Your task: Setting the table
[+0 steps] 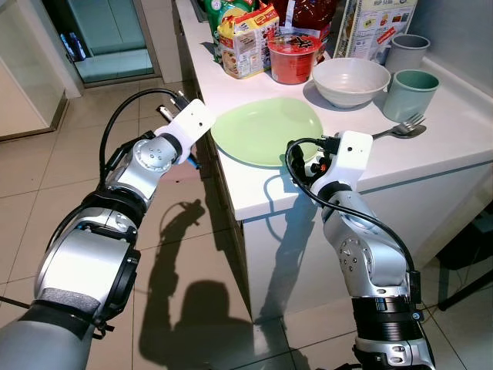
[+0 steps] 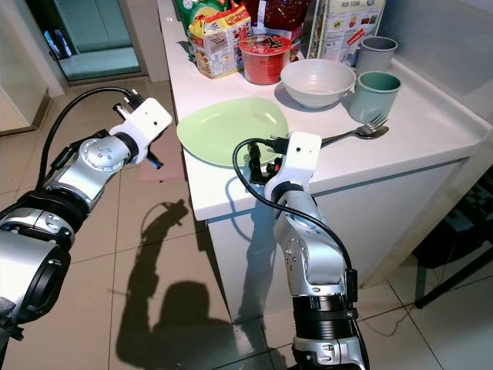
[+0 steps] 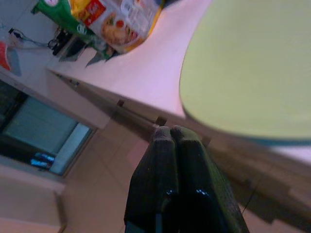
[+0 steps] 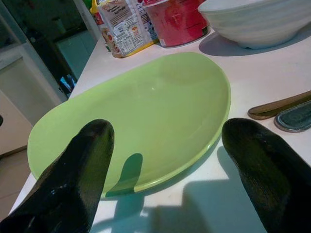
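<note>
A pale green plate (image 1: 266, 131) lies near the front left corner of the white counter (image 1: 462, 131). Behind it stand a white bowl (image 1: 350, 81), a teal cup (image 1: 410, 94) and a grey cup (image 1: 406, 52). A fork (image 1: 400, 129) lies to the plate's right. My right gripper (image 4: 167, 131) is open at the plate's near edge, its fingers (image 4: 73, 179) low over the counter with nothing between them. My left gripper (image 3: 170, 133) is shut and empty, off the counter's left side, a little higher than the plate's (image 3: 252, 68) rim.
A red noodle cup (image 1: 293, 58), yellow noodle packets (image 1: 246, 38) and a printed box (image 1: 377, 27) crowd the back of the counter. Tiled floor (image 1: 46, 162) spreads to the left, toward a doorway. A dark chair (image 1: 470, 254) stands at the right.
</note>
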Motion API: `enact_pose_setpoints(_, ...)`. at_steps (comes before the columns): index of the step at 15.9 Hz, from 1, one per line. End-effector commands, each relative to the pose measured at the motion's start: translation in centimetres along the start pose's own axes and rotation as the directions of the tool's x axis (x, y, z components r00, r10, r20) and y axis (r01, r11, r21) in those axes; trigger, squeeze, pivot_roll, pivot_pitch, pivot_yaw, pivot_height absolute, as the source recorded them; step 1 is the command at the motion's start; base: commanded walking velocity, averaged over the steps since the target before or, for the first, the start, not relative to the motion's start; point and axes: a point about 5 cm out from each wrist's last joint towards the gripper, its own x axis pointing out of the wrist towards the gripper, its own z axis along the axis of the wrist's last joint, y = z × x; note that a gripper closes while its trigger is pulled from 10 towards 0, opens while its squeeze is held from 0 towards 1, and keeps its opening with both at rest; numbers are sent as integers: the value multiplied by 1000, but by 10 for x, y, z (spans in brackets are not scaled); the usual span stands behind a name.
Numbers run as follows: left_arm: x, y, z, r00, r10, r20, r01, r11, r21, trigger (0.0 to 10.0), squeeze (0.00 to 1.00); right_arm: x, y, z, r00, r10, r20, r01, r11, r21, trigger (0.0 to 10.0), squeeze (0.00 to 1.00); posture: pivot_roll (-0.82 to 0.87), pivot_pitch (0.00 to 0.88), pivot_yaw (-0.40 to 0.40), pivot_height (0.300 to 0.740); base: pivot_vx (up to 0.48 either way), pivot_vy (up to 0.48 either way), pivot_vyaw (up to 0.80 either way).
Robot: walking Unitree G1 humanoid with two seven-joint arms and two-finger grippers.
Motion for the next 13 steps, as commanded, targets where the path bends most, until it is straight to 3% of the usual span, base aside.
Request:
enact_pose_setpoints(1, -1, 4, -3, 999, 9, -36, -8, 999, 37, 10000, 0, -1, 2, -4, 1000, 4, -18, -4, 1000, -11, 10000, 0, 26, 0, 92, 740, 0, 0, 0)
enact_pose_setpoints(5, 0, -10, -10, 997, -42, -68, 45, 998, 45, 10000, 0, 0, 2, -4, 1000, 5, -18, -5, 1000, -12, 10000, 0, 23, 0, 93, 740, 0, 0, 0)
enact_pose_setpoints(13, 9, -32, 8, 993, -112, -24, 113, 993, 41, 10000, 0, 0, 3, -3, 1000, 3, -17, -4, 1000, -12, 10000, 0, 19, 0, 98, 740, 0, 0, 0)
